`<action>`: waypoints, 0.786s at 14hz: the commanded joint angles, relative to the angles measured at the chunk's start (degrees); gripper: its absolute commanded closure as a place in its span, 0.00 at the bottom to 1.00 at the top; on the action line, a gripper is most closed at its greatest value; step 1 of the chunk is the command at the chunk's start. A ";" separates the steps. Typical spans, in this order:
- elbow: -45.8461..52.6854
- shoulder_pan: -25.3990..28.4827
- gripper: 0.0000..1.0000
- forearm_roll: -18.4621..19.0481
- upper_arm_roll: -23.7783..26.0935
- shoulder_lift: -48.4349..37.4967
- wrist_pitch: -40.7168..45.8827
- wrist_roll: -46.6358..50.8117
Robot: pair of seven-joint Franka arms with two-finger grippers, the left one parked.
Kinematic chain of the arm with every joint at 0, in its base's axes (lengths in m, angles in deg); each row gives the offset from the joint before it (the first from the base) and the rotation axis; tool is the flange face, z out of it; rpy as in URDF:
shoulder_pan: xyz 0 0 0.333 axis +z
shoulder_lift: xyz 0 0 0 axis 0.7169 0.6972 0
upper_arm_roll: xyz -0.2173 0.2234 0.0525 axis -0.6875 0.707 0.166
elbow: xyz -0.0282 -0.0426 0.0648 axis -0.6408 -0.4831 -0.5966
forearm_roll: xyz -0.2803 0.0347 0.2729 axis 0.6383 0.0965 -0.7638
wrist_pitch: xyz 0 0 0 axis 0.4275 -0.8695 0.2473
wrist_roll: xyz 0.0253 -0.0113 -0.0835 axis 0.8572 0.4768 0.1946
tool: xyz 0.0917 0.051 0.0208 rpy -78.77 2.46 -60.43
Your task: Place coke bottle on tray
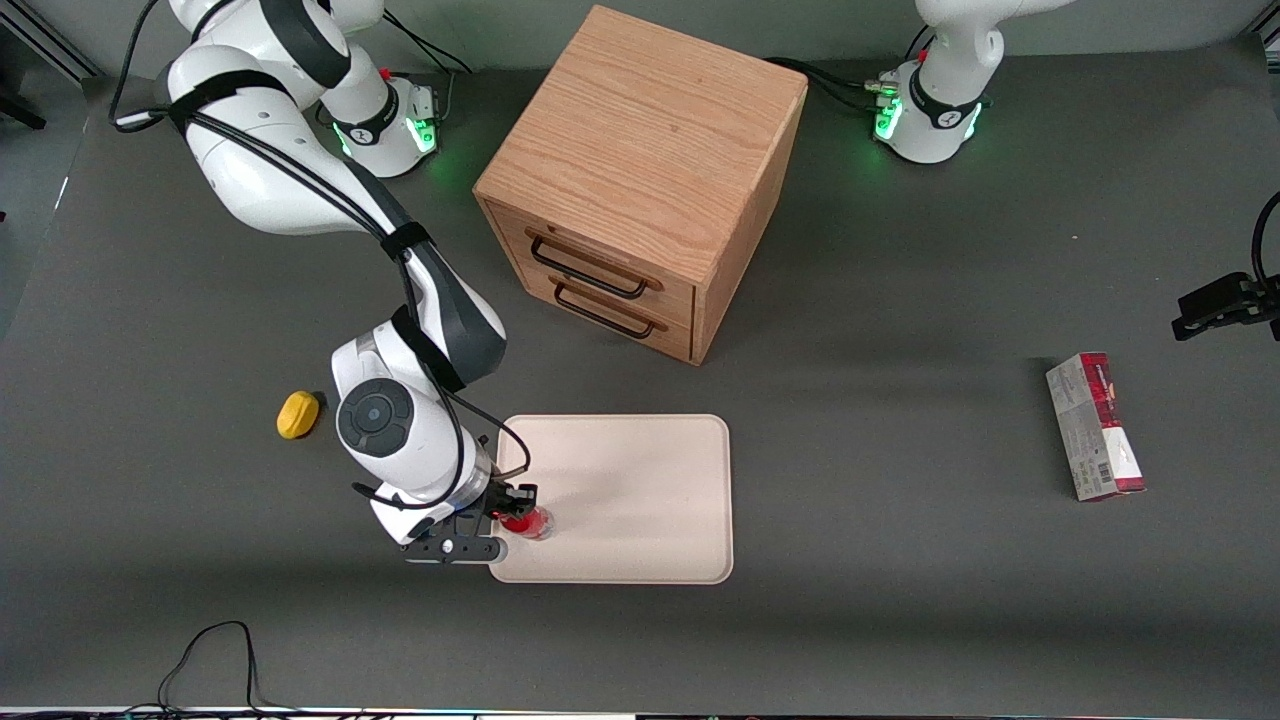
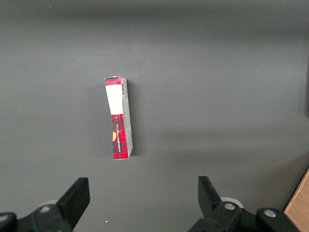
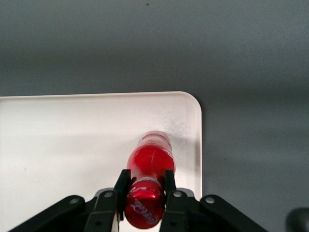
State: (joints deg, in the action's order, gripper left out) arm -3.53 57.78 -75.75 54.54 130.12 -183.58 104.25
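Over the tray's corner nearest the working arm, the gripper [image 1: 508, 517] grasps the coke bottle [image 1: 530, 522].

Front view: the cream tray [image 1: 640, 480] lies on the dark table [image 1: 900, 620], nearer the camera than the wooden drawer cabinet [image 1: 640, 180]; a yellow lemon-shaped thing [image 1: 297, 414] sits at the working arm's end, a red-and-grey carton [image 1: 1095, 427] toward the parked arm's end. Left wrist view: the carton [image 2: 119, 118] lies alone on the table. Right wrist view: the black fingers [image 3: 121, 186] clamp the bottle's [image 3: 150, 162] neck just below its red cap, its clear base over the tray [image 3: 63, 145] near the rim.
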 commanded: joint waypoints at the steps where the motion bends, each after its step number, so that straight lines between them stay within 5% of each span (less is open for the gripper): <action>1: -1.68 -0.29 0.00 4.45 0.18 -0.98 -1.40 1.94; 6: -2.38 0.06 0.00 4.90 0.00 -4.48 -0.44 0.98; 11: -15.55 0.24 0.00 2.55 -6.83 -20.46 5.96 -2.54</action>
State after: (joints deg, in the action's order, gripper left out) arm -9.56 57.89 -71.96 50.87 118.93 -179.08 102.92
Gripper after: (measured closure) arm 0.000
